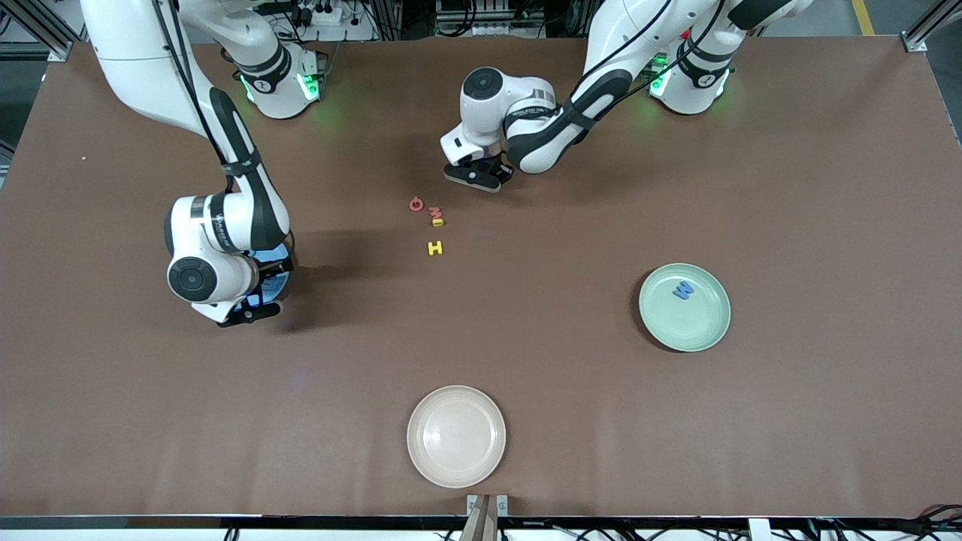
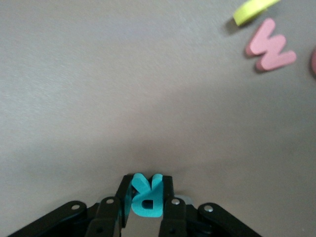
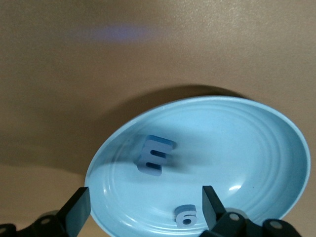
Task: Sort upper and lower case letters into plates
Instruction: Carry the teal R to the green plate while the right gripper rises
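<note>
Near the frame's top centre, the left gripper (image 2: 147, 207) is pinching the teal R (image 2: 146, 196) by its edges, risking a twist or slip. The right gripper (image 3: 143, 207) is hovering wide open, empty, over the blue plate (image 3: 256, 143).

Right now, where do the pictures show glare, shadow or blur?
Right wrist view: a small glare spot on the blue plate, whose dark shadow falls on the table. Left wrist view: the yellow letter is blurred. Front view: shadow beside the right gripper.

Blue plate (image 1: 274, 285) largely hidden under right arm; yellow letter (image 2: 254, 10) cut off at wrist-view edge.
</note>
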Robot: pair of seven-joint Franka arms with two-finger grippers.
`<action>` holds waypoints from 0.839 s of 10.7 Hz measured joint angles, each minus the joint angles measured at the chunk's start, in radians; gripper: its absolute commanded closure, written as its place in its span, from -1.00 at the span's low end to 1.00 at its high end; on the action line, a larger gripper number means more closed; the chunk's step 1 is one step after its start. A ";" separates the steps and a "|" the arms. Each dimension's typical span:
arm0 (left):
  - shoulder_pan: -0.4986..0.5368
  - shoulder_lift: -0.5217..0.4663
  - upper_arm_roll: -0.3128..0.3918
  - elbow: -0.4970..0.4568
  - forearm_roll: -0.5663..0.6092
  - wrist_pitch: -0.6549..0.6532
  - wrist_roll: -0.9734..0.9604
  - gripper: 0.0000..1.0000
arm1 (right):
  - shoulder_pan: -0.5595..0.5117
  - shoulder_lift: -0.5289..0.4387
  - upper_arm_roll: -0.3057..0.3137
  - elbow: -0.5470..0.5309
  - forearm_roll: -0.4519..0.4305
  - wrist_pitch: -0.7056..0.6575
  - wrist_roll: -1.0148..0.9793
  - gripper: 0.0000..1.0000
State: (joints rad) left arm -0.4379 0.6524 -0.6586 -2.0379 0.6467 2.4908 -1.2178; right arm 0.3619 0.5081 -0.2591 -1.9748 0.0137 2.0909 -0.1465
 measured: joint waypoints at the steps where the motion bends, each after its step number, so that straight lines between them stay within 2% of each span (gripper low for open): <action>1: 0.018 -0.030 0.000 -0.004 0.000 -0.022 -0.005 1.00 | 0.000 0.000 0.000 0.000 0.000 0.000 0.000 -1.00; 3: 0.082 -0.128 -0.016 -0.021 -0.007 -0.065 -0.009 1.00 | 0.000 0.000 0.000 0.000 0.000 0.000 0.000 -1.00; 5: 0.163 -0.237 -0.049 -0.031 -0.059 -0.170 0.009 1.00 | 0.001 0.000 0.000 0.000 0.000 0.000 0.000 -1.00; 7: 0.264 -0.345 -0.063 -0.033 -0.198 -0.229 0.164 1.00 | 0.001 0.000 0.000 0.000 0.000 0.000 0.000 -1.00; 9: 0.408 -0.433 -0.064 -0.038 -0.339 -0.250 0.395 1.00 | 0.001 0.001 0.000 0.000 0.000 0.001 0.000 -1.00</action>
State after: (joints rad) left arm -0.0301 0.2193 -0.7222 -2.0758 0.3080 2.2407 -0.8225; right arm 0.3625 0.5087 -0.2589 -1.9752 0.0137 2.0917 -0.1463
